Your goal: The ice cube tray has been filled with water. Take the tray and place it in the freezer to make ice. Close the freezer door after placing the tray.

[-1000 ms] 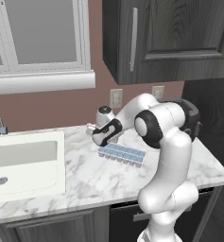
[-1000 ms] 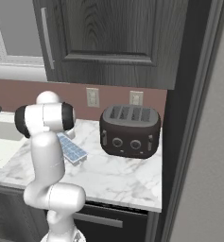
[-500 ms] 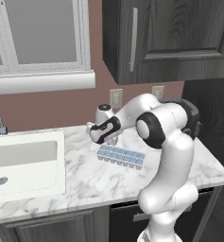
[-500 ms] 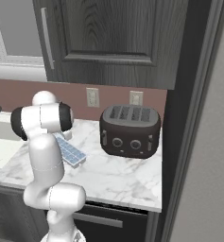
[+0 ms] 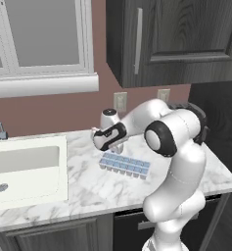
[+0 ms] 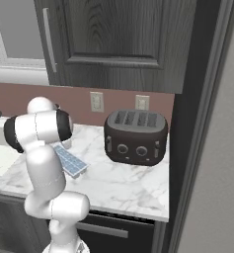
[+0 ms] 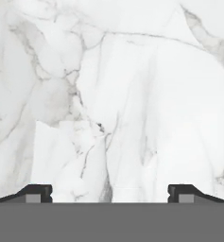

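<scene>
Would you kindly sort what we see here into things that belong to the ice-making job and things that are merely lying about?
Belongs to the job:
- long pale grey ice cube tray with light-blue water-filled cells, lying on the white marble counter
- open two-finger gripper, over bare counter beside the tray

Just lying about:
- dark four-slot toaster
- white sink
- dark wood wall cabinet

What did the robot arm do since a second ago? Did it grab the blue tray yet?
Not yet. The pincer slid sideways toward the sink end of the ice cube tray and sank a little closer to the marble counter. Its jaws are wide open, with only bare marble between them. The tray slid a little toward the front edge of the counter; the sink and the toaster stayed put.
</scene>
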